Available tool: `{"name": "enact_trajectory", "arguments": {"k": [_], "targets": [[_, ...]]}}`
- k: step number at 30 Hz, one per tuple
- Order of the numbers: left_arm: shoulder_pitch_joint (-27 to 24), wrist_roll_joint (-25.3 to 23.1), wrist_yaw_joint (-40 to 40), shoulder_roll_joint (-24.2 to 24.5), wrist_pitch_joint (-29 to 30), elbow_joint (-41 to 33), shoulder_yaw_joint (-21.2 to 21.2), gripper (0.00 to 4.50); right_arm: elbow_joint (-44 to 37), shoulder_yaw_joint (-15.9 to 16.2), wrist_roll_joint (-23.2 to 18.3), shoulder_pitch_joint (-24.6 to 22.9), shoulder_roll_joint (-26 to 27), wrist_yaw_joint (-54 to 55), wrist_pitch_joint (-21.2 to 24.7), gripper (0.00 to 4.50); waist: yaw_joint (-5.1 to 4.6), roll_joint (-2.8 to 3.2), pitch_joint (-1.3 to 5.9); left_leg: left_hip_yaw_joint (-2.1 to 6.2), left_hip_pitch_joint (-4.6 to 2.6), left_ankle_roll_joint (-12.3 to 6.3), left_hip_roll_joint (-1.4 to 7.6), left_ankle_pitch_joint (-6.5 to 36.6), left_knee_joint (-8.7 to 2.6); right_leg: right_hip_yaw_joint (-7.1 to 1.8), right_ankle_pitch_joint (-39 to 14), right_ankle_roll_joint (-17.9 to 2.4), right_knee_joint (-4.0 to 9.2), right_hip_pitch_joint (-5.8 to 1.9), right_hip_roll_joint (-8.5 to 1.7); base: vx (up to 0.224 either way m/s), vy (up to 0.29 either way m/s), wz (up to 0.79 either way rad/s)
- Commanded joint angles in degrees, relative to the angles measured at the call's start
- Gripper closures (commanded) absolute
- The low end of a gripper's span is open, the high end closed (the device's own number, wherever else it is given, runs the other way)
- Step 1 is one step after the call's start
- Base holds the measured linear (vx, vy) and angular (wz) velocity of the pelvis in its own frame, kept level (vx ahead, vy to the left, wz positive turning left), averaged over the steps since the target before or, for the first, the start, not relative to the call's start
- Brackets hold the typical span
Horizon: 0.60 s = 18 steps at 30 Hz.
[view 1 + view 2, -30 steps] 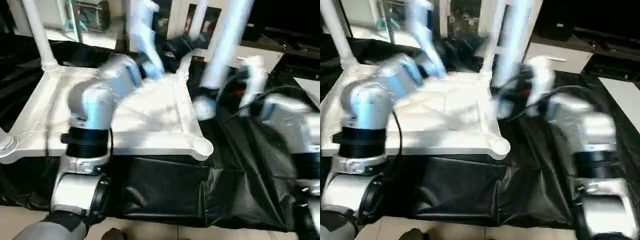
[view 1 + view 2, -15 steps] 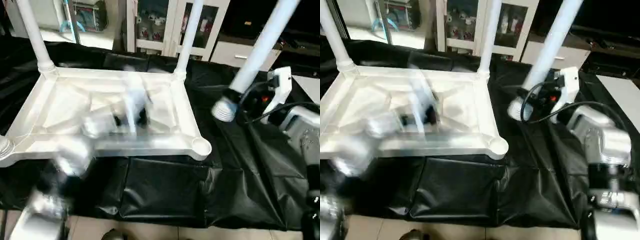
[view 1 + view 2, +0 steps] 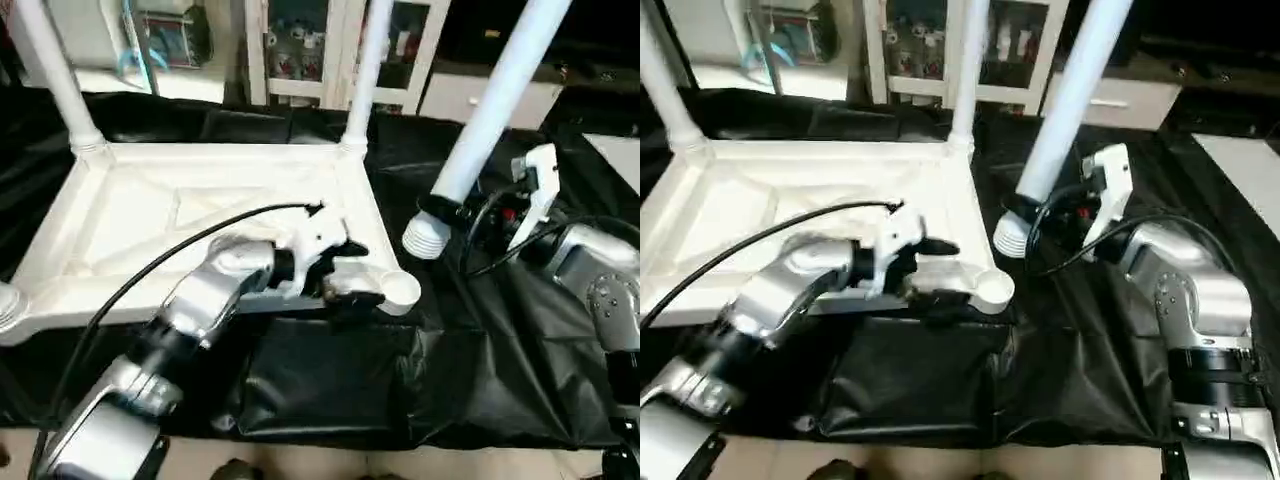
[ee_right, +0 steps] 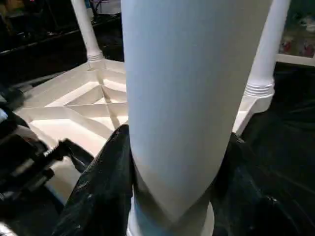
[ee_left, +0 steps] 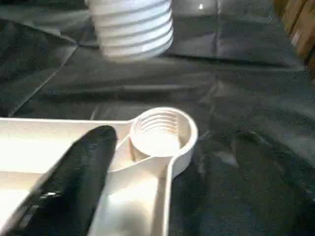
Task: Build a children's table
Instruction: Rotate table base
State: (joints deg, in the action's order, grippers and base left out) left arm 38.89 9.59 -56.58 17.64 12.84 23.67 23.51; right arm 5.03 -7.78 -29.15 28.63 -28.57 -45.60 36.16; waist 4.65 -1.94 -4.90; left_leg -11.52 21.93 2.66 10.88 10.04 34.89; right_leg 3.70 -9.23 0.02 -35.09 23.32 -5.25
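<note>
1. The white tabletop (image 3: 200,225) lies upside down on a black sheet (image 3: 480,370), two legs (image 3: 365,70) standing upright in its far corner sockets.
2. The right end effector (image 4: 172,196) is clamped around a fourth leg (image 3: 490,110), held tilted with its ribbed end just beside the empty near-right socket (image 5: 160,132).
3. The left end effector (image 3: 350,280) rests at that socket; its fingers are mostly open; I cannot tell whether they are moving.

Silver jointed forearms (image 3: 205,300) with black collars, trailing black cables (image 3: 180,250), ending in black fingers (image 5: 74,177).
</note>
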Motion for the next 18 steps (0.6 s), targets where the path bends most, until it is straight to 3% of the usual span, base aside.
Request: {"name": "enact_trajectory", "arguments": {"k": [1,3,4,5,6,8,11,13,14,15,18], "targets": [[0.90,-0.18,-0.23,0.27,1.13,0.65,-0.25,0.55,-2.22,-0.82,-1.19,0.24,-1.17,-0.56,0.93,2.65,0.05,-1.01,5.20,1.19,-1.22,0.63,2.30,9.94,-4.24,-2.46,-12.50,-11.05,3.83,-2.81,-3.39,0.052,-0.030,-0.04],[0.68,0.09,-2.30,0.76,1.31,1.30,0.03,0.93,-1.36,-0.81,-1.09,0.26,-1.11,-0.90,0.53,2.65,0.27,-0.98,5.17,0.98,-1.14,-0.92,2.24,7.36,-4.11,-2.50,-10.25,-12.30,3.49,-2.75,-3.44,0.000,0.000,0.00],[0.58,-1.16,-2.86,1.36,1.26,1.57,0.99,0.93,-0.36,-0.61,-0.59,0.35,-1.32,-0.84,0.34,2.65,0.26,-2.46,5.77,0.82,-1.19,-1.74,2.30,6.02,-3.87,-2.37,-9.22,-12.74,3.29,-2.98,-3.38,0.000,0.000,0.00],[0.53,-2.15,-3.17,1.71,1.13,1.79,1.64,0.93,0.29,-0.45,-0.25,0.40,-1.49,-0.78,0.25,2.65,0.50,-1.93,5.72,0.98,-1.07,-1.92,2.35,4.93,-3.88,-2.38,-8.49,-12.96,2.81,-3.05,-3.59,0.000,0.000,0.00],[0.37,-2.58,-3.36,1.96,1.14,1.88,1.85,0.93,0.91,-0.16,0.04,0.58,-1.51,-0.96,-0.03,2.65,0.60,-1.34,5.22,0.80,-1.13,-2.28,2.34,4.60,-3.94,-2.48,-8.17,-12.96,3.09,-2.44,-3.42,0.000,0.000,0.00],[0.13,-3.60,-2.70,1.76,0.17,3.10,1.63,1.36,1.99,0.47,0.63,1.07,-1.18,-1.32,-0.66,2.65,0.61,-1.44,5.24,0.71,-1.31,-2.28,2.34,4.99,-3.93,-2.44,-8.06,-13.20,3.09,-2.39,-3.26,0.000,0.000,0.00],[-0.26,-4.88,-1.78,1.76,-0.62,3.97,2.01,1.41,2.01,1.11,0.63,1.52,-0.75,-1.32,-0.42,2.65,0.82,-1.60,5.27,0.72,-1.43,-1.41,2.44,6.75,-4.00,-2.45,-10.02,-13.11,3.27,-2.45,-3.49,0.000,0.000,0.00],[-0.35,-6.15,-1.60,2.15,-1.19,4.24,2.51,1.61,2.24,1.67,0.84,1.70,-0.43,-1.25,-0.55,2.65,1.08,-1.08,5.13,0.89,-1.49,-0.67,2.54,8.23,-4.12,-2.51,-12.19,-12.44,3.49,-2.36,-3.70,0.000,0.000,0.00],[-0.38,-6.72,-1.44,2.26,-1.62,4.48,2.79,1.75,2.45,2.04,1.11,1.77,-0.34,-1.34,-0.78,2.65,1.00,-1.29,5.11,0.88,-1.46,-0.27,2.52,8.79,-4.17,-2.50,-12.88,-11.99,3.55,-2.38,-3.64,0.000,0.000,0.00],[-0.31,-7.64,-0.78,2.26,-2.63,5.08,3.06,1.78,2.69,2.48,1.49,1.87,-0.25,-1.58,-1.14,2.65,1.18,-0.48,5.13,1.02,-1.54,0.03,2.51,9.08,-4.22,-2.51,-13.04,-11.90,3.56,-2.33,-3.68,0.000,0.000,0.00],[0.11,-8.88,-0.02,1.98,-3.75,6.65,3.57,1.92,2.87,2.77,1.76,2.10,-0.03,-1.71,-1.42,2.65,1.02,-0.82,5.33,1.07,-1.44,0.77,2.46,9.57,-4.26,-2.48,-12.01,-11.71,3.45,-2.55,-3.61,0.000,0.000,0.00]]}}
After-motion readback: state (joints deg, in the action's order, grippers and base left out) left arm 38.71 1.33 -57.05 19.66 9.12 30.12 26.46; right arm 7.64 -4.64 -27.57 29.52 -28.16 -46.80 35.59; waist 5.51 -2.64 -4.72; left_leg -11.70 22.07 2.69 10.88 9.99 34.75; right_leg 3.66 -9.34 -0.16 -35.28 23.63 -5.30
